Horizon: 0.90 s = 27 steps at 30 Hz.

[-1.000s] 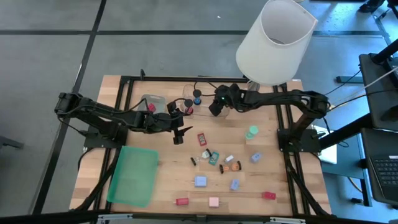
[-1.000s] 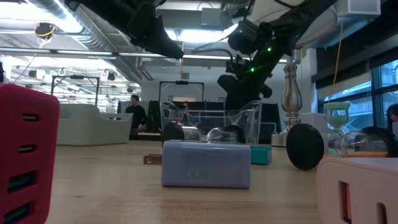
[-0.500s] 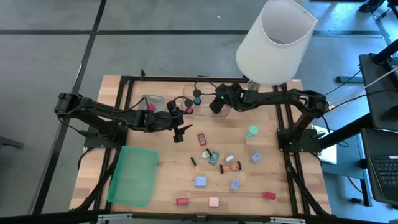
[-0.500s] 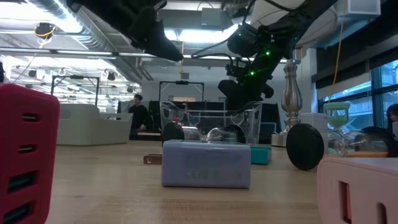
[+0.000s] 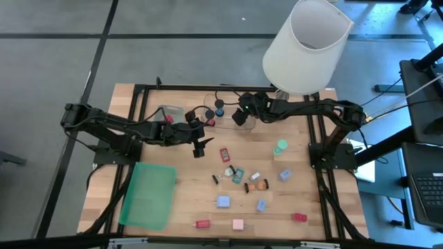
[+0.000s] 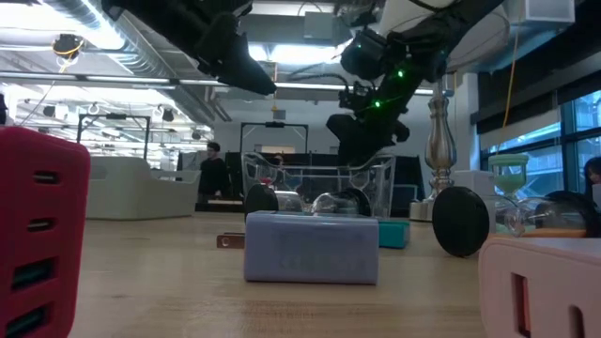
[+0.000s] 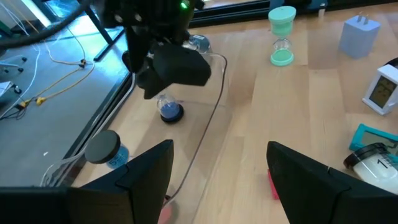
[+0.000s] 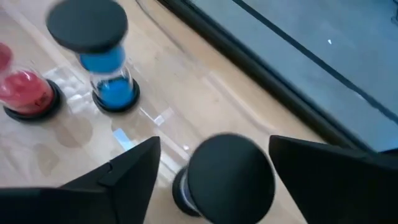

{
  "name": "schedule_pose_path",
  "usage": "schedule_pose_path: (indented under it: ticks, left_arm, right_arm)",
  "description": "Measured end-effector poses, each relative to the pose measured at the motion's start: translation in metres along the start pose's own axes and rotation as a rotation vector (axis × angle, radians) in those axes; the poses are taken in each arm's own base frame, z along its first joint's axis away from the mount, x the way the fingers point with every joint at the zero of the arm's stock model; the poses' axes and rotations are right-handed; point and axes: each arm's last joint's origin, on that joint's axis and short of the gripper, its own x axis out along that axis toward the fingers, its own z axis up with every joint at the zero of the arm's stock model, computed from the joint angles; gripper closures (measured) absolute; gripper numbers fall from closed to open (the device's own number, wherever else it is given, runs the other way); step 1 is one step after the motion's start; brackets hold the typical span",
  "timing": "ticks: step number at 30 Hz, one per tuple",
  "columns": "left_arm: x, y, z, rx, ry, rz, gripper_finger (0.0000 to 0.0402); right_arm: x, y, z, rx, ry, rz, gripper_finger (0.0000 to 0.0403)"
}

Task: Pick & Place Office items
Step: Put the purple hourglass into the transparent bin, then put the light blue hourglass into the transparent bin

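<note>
We see the right gripper spread wide over the clear tray near the table's back edge. It's lifted since earlier; left gripper stays apart mid-table.

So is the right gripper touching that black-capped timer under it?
Apart. The right wrist view shows the right gripper open, bare gaps either side of the black-capped timer.

Small office items lie scattered across the worktop's middle and near edge. A blue-filled sand timer with dark caps stands upright near the far edge, a red one just beside it and a third, dark-capped timer close by. A green timer stands toward the right edge. A red block lies mid-worktop; blue, pink and red blocks lie near the front edge.
</note>
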Motion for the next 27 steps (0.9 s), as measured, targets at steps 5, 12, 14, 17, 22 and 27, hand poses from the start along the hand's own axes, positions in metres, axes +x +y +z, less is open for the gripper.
schedule_pose_path:
  ticks: [5, 12, 14, 17, 22, 27]
  left_arm:
    - [0.000, 0.000, 0.000, -0.002, 0.000, 0.000, 0.0146]
    - [0.000, 0.000, -0.002, -0.021, 0.020, -0.001, 0.0146]
    - [0.000, 0.000, -0.005, -0.024, 0.046, -0.001, 0.0146]
    - [0.000, 0.000, -0.008, -0.030, 0.074, -0.001, 0.0146]
    - [0.000, -0.001, -0.011, -0.042, 0.079, 0.000, 0.0146]
    - [0.000, -0.001, -0.011, -0.056, 0.079, 0.001, 0.0146]
  right_arm:
    - [-0.021, -0.003, 0.028, -0.010, 0.076, -0.022, 0.0077]
    - [-0.058, 0.004, 0.041, -0.120, 0.212, -0.071, 0.0085]
    - [-0.070, 0.009, 0.034, -0.173, 0.274, -0.096, 0.0090]
    - [-0.085, 0.018, 0.021, -0.225, 0.347, -0.135, 0.0097]
    - [-0.107, 0.030, 0.001, -0.311, 0.448, -0.173, 0.0107]
    - [-0.129, 0.036, -0.015, -0.368, 0.522, -0.226, 0.0110]
